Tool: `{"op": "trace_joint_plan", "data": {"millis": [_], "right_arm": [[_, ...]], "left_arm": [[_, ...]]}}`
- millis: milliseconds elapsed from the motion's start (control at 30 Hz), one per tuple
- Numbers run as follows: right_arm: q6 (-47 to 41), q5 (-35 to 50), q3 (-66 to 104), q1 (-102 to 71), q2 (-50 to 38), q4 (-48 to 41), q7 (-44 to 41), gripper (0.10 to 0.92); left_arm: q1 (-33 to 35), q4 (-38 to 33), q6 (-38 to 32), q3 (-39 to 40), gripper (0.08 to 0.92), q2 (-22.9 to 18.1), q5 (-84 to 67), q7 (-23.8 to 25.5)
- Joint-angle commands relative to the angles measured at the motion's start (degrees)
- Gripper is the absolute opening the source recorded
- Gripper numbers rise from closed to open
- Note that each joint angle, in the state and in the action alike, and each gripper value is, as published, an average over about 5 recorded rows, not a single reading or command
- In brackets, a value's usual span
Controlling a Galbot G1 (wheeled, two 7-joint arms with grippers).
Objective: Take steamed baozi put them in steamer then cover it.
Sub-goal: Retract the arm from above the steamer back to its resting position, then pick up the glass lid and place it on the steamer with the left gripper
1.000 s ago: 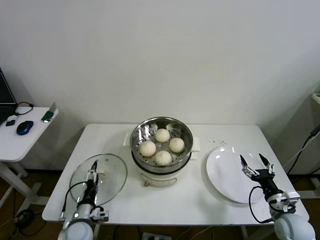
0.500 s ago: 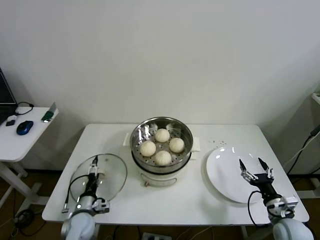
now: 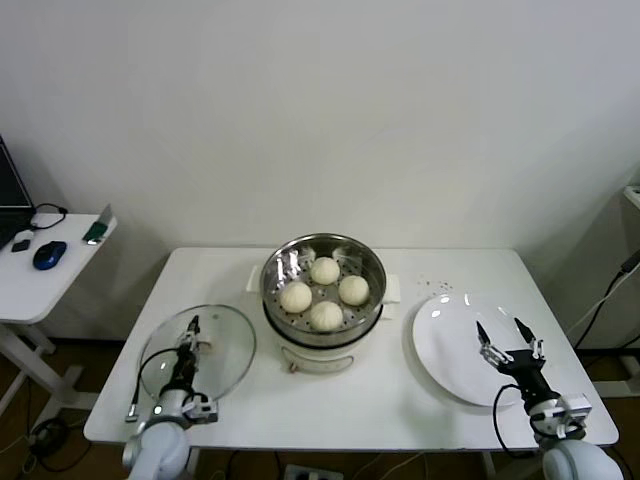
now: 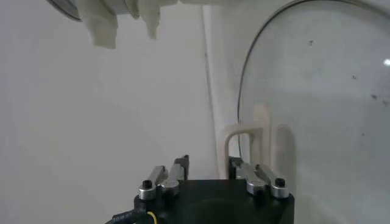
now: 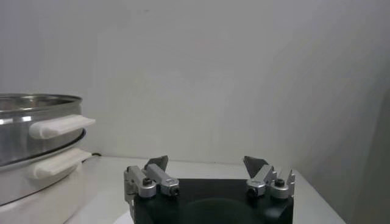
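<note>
Baozi (image 3: 324,293), all four of them, are already sitting in the steamer (image 3: 369,263) at the middle of the desk (image 3: 400,390), so the loading part looks done to me. What's left is the cover (image 3: 222,348), which lies flat on the desk at lower left of the head view.

The change: the left tool (image 3: 186,352) was spread wide a second ago and has now narrowed in around the cover's cream handle (image 4: 248,135). From its wrist view the handle stands right between the fingertips, though I can't tell if they're actually pinching it yet. Looks like the grab before the lift.

The right tool (image 3: 507,345) has drifted a bit lower over the bare white plate (image 3: 445,330) at lower right, spread wide with nothing in it.
</note>
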Motion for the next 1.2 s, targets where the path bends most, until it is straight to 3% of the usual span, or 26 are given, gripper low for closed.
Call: {"op": "trace_joint_plan", "data": {"millis": [33,367,867,1067,1200], "right_arm": [[0.5,-1.0,0.0,0.2,0.4,-0.5,-0.2,0.823],[1.4,-1.8,0.2,0.8,0.1,-1.5,-0.6,0.823],[1.2,-1.9,-0.2,3.3,-3.2,-3.7,-0.6,0.823],[1.1,-2.6,-1.5,4.2,-3.7,-4.6,-0.3,0.823],[1.1,-3.7,-2.7,4.9,-3.9,-5.1,0.0,0.823]], "left_arm": [[-0.7,0.4,-1.1,0.0,0.412,0.2,-2.5,-0.7],[2.6,-7.4,-0.1,-0.1,0.154,1.8,-5.7,-1.7],[16.1,-35.1,19.1,-2.0,0.149,10.2,-7.6,-2.3],[15.0,-39.7,23.1,-0.1,0.149,15.6,-10.4,-1.2],[10.9,-42.3,27.0,3.4,0.149,19.4,-12.2,2.1]]}}
